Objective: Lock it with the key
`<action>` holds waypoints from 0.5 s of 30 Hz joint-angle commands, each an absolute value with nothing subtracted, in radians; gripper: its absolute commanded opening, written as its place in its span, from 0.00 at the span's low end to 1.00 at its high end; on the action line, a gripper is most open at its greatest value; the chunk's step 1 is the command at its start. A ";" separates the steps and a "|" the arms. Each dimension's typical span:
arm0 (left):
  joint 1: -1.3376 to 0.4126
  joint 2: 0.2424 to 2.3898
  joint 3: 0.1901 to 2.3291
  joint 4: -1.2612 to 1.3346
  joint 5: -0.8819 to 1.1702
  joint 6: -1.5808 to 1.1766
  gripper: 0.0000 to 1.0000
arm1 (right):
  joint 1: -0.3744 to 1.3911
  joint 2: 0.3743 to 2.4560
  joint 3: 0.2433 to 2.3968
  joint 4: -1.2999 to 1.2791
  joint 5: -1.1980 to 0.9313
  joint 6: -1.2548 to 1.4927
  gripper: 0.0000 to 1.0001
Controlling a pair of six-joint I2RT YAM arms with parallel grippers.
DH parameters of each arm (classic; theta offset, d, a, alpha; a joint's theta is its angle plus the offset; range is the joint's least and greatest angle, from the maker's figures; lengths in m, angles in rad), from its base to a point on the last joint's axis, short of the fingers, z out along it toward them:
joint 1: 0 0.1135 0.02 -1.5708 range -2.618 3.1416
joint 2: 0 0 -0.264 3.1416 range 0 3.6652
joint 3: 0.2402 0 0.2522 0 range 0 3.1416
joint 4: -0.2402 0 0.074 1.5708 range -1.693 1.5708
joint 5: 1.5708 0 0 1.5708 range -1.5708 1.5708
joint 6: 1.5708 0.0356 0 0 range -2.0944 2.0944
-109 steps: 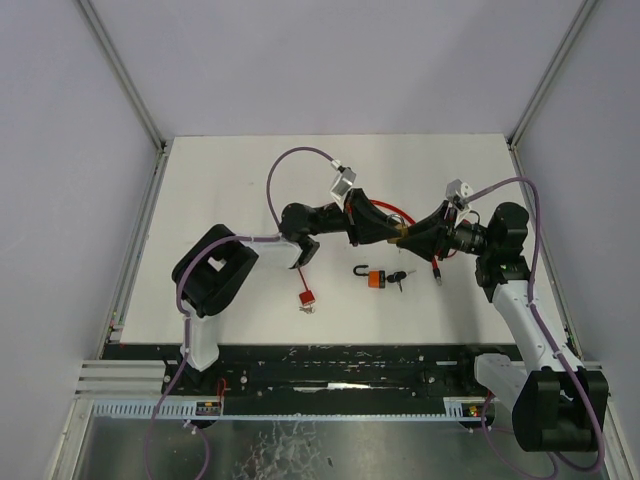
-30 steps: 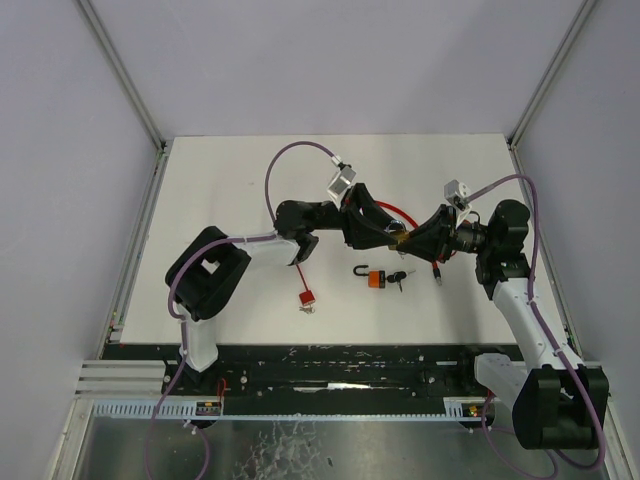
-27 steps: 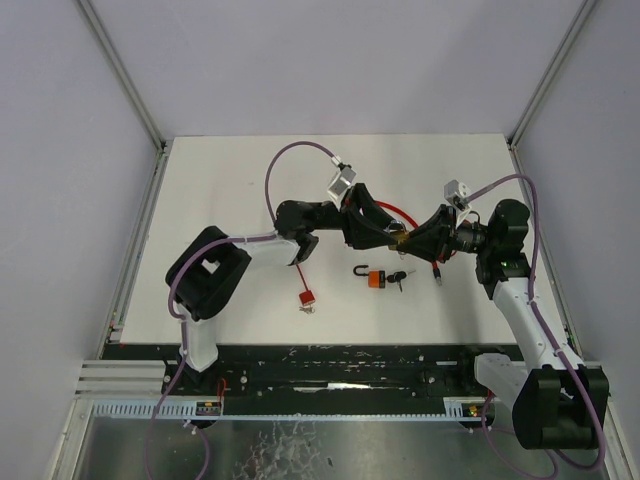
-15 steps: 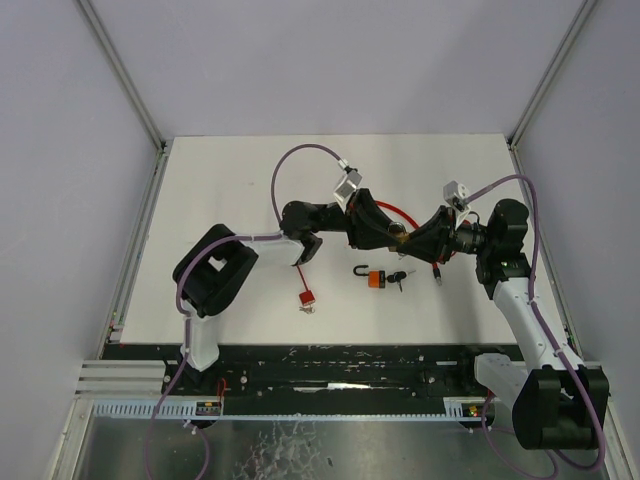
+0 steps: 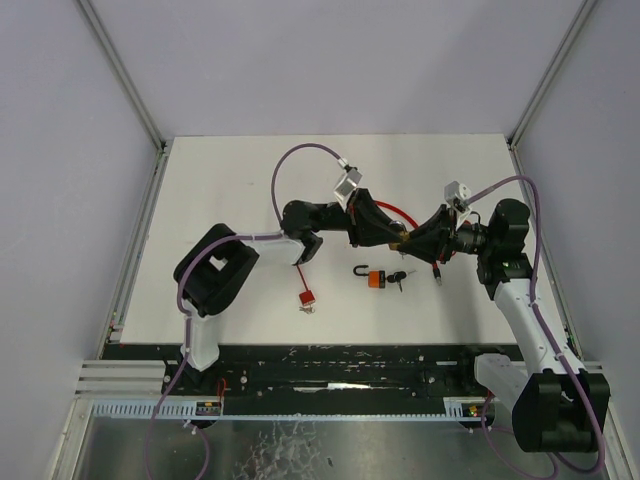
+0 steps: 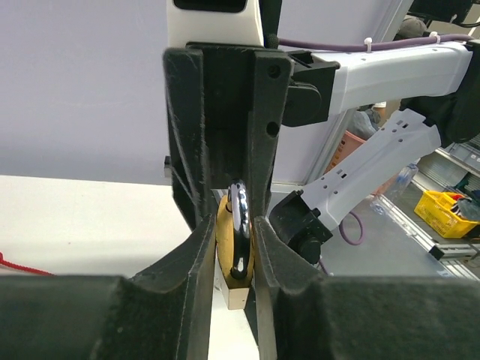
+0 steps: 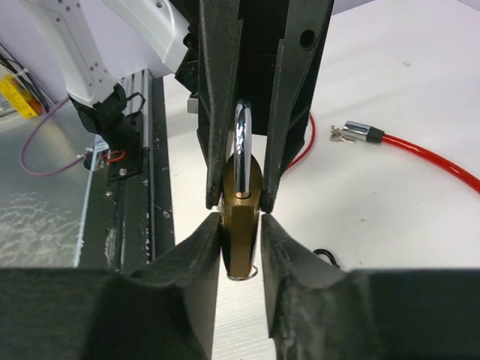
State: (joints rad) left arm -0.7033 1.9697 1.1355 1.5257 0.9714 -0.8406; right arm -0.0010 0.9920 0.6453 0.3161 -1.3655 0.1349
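A brass padlock (image 5: 399, 238) with a chrome shackle hangs above the table between my two grippers. My right gripper (image 5: 409, 240) is shut on its brass body (image 7: 241, 225). My left gripper (image 5: 391, 235) comes from the opposite side, its pads pressed on the shackle end (image 6: 234, 247). In the right wrist view the left fingers (image 7: 217, 112) flank the shackle (image 7: 240, 142). A thin wire ring (image 7: 245, 274) shows under the body; the key itself is hidden.
An orange padlock (image 5: 375, 279) with an open shackle lies on the table below the grippers, black keys (image 5: 399, 278) beside it. A red padlock (image 5: 306, 297) lies nearer the left arm. A red cable (image 7: 427, 159) with a metal end (image 7: 358, 133) runs behind.
My left gripper's fingers have closed in onto the brass padlock, and the left arm has shifted slightly right. My right gripper has held the padlock in place.
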 commanded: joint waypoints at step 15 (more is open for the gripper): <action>-0.690 1.886 1.104 1.610 0.888 -0.921 0.00 | -0.005 0.977 0.654 0.507 -1.348 0.259 0.38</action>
State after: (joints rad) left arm -0.6853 1.9152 1.0752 1.5246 0.8982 -0.8940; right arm -0.0010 0.9882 0.6502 0.3660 -1.3495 0.1715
